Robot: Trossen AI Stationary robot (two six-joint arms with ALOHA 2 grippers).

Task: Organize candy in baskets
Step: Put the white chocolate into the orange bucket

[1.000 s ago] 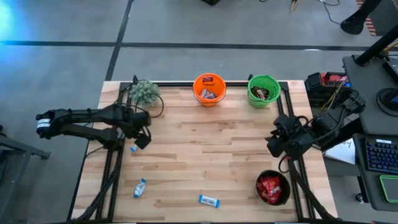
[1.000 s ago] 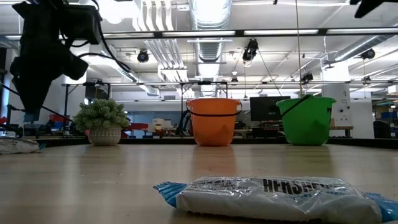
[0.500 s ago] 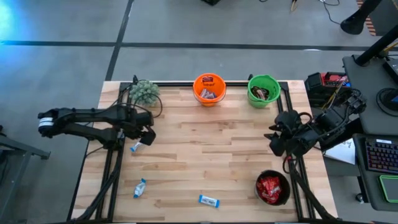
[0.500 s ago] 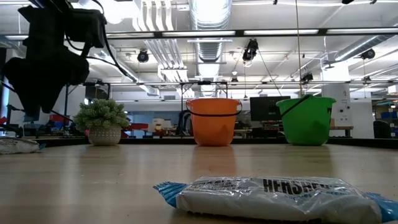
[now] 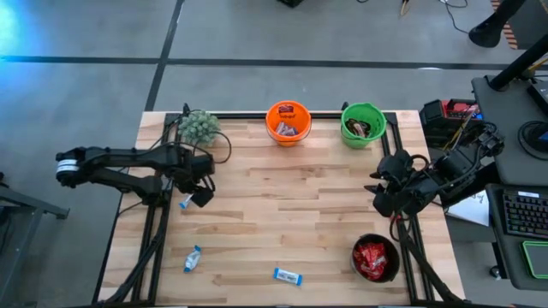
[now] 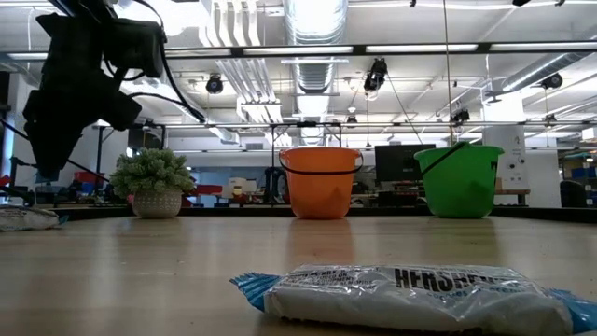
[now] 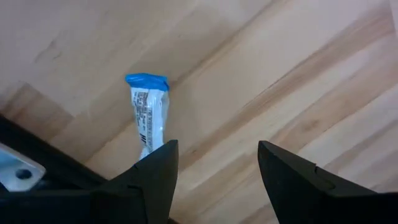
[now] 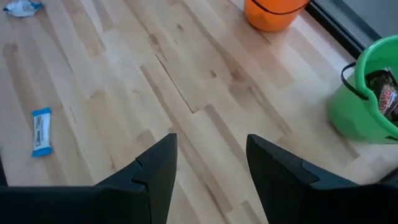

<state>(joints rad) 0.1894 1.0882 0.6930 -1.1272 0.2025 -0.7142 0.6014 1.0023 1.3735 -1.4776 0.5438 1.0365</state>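
A pale plank table (image 5: 282, 218) carries everything. At twelve o'clock stands an orange basket (image 5: 288, 124), at one a green basket (image 5: 362, 125); at eleven, a plant (image 5: 199, 127). A black basket (image 5: 375, 258) sits at five. Three blue-and-white bars lie flat: at nine (image 5: 185, 202), seven (image 5: 192, 258) and six (image 5: 288, 275).

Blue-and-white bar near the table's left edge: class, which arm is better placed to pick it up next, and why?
Left. Its open claw hovers right beside that bar, which shows just ahead of its fingers in the wrist view. The right claw waits across the table, near its right edge.
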